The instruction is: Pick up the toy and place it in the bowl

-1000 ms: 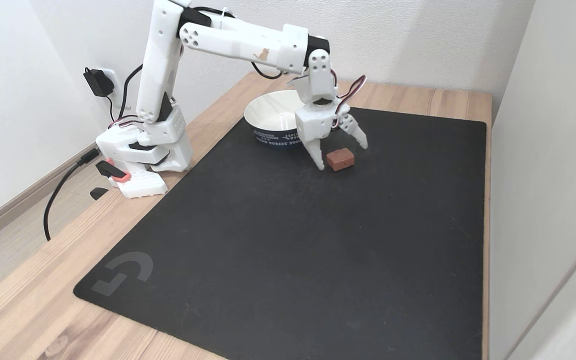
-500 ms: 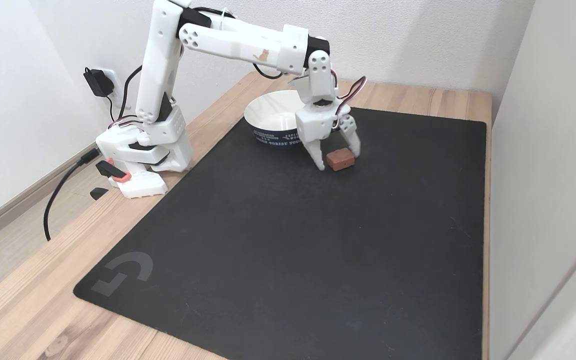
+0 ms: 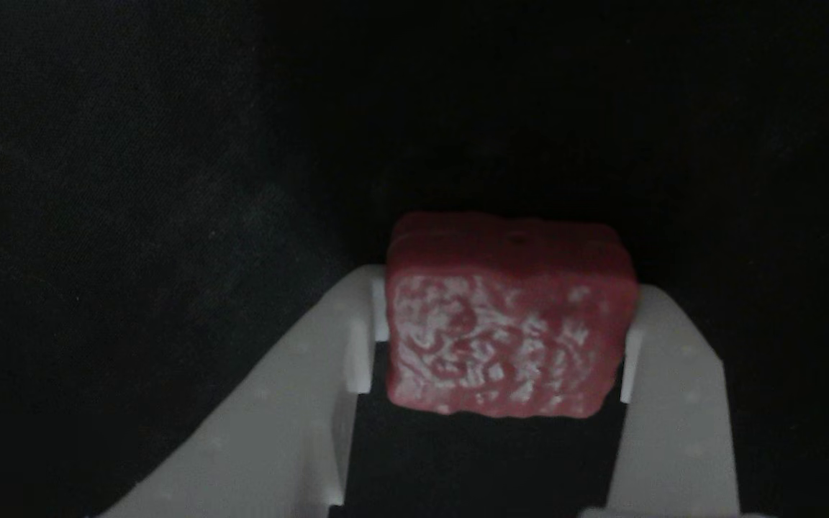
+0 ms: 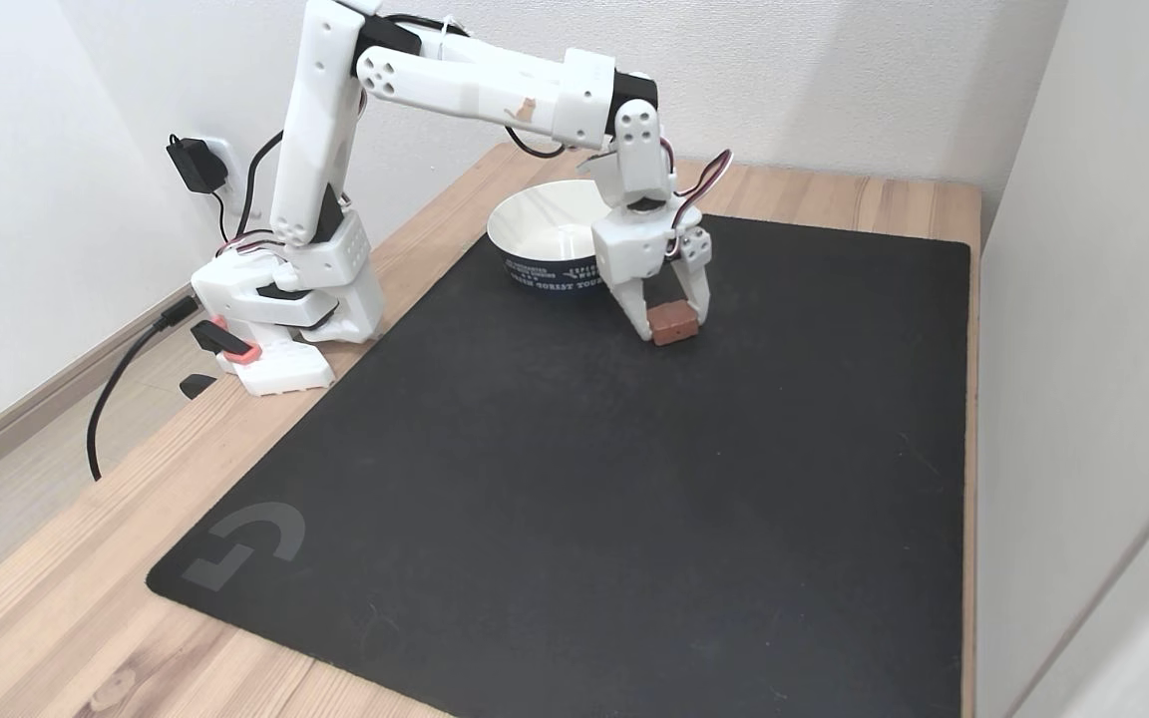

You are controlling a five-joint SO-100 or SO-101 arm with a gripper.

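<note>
Fixed view: black mat [image 4: 574,499] on a wooden table [image 4: 56,598], white walls around. One bowl [image 4: 545,239], one toy [image 4: 672,321], clamped between the gripper [image 4: 674,324] fingers.

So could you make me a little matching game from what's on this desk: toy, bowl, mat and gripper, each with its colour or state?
Things:
1. toy
2. bowl
3. mat
4. gripper

Descriptions:
A. black, flat on the wooden desk
B. white inside, dark band with lettering outside
C. dark red, patterned face
D. white, fingers closed on the block's sides

Pairs: 1-C, 2-B, 3-A, 4-D
</note>
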